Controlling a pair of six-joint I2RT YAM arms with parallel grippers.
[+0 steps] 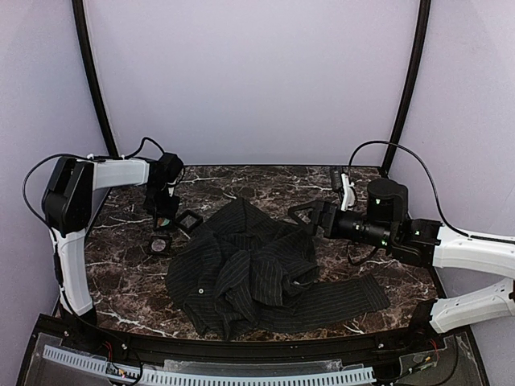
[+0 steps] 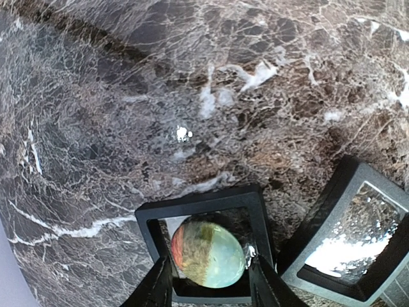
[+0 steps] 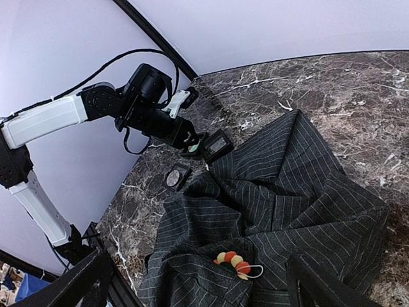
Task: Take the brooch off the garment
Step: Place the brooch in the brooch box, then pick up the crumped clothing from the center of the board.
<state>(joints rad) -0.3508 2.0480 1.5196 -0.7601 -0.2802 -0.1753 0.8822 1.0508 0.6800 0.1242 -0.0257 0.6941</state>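
Marble, brown-veined, tops the table (image 1: pixel 265 181) under lilac walls (image 1: pixel 257 80), with a crumpled pinstriped garment (image 1: pixel 249 269) mid-frame and black boxes (image 1: pixel 191 223) at left, where the down-bent left gripper (image 1: pixel 165 219), jaws part-spread, flanks the brooch (image 2: pixel 208 254) lying in one box, while the right gripper (image 1: pixel 306 214) reaches level at the garment's upper right, jaws wide.

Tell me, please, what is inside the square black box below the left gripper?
A round, blurred object, green with an orange-red edge, lies inside the black box, seen between the left gripper's fingers. Its underside and the box floor beneath it are covered.
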